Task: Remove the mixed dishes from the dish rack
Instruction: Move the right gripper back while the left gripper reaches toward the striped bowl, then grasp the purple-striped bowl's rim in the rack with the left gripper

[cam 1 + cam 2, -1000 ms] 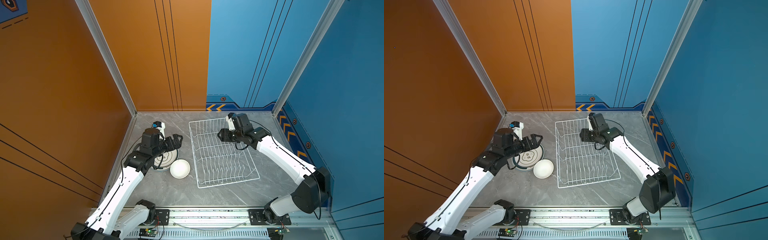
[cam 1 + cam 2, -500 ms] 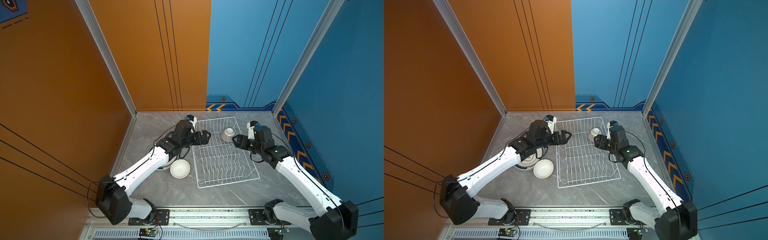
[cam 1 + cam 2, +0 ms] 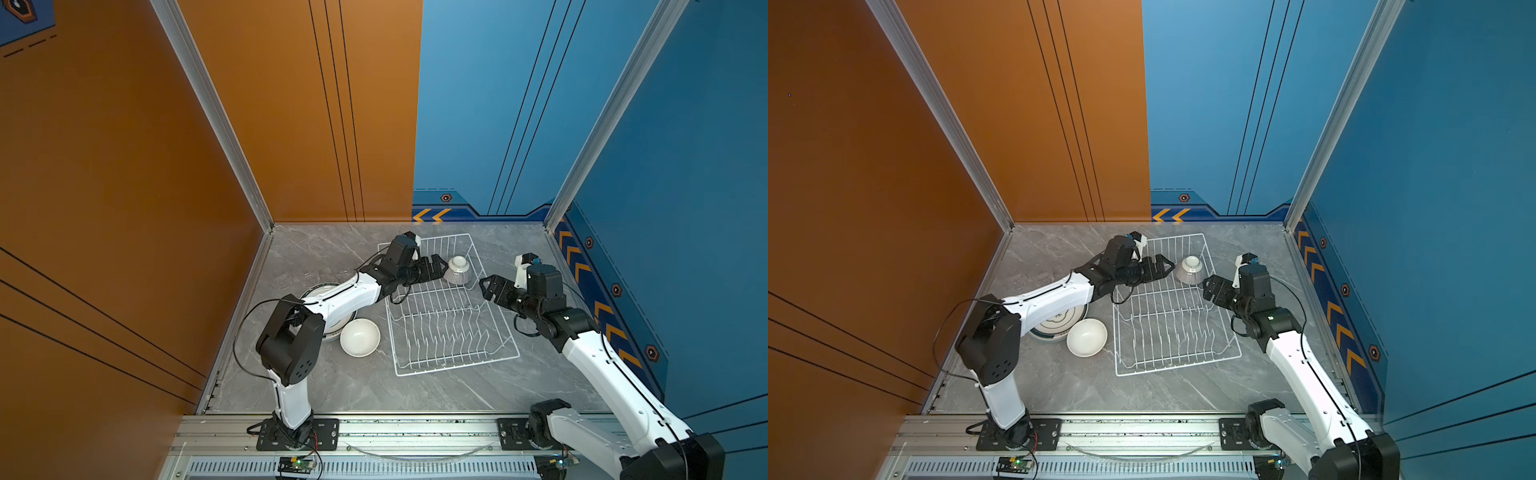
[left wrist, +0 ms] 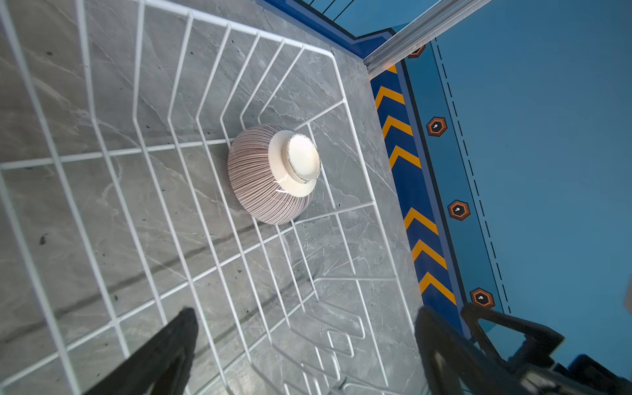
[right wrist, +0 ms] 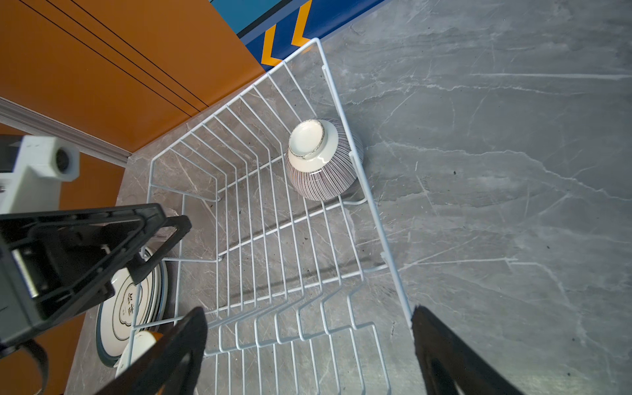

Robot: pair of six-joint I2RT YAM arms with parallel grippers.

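One dish left in the rack: the ribbed bowl (image 3: 457, 270) sits upside down, foot up, in the far right corner of the dish rack (image 3: 457, 365); the prong rows look bare.
Already out: stacked plates (image 3: 1054, 326) and a white bowl (image 3: 360, 337) rest on the desk (image 3: 332, 395), just left of the rack.
Step in hand: most likely the approach for the last pick, with neither arm carrying anything.
Left end effector (image 3: 440, 266): jaws spread wide and empty, over the rack's far end, just beside the bowl's left flank. No contact is visible.
Right end effector (image 3: 484, 289): also spread wide and empty, outside the rack's right rim, near the bowl but apart from it.
Left arm pose: stretched low over the plates toward the far end of the rack, fingers pointing at the bowl.
Right arm pose: forearm reaching in from the right, wrist angled toward the same corner.
Next move calls for: one arm to commit, probably the left since it is closer. The jaws need to straddle the bowl's rounded wall or its raised foot, then close and lift it clear of the corner wires. The other arm should stay out of the way.
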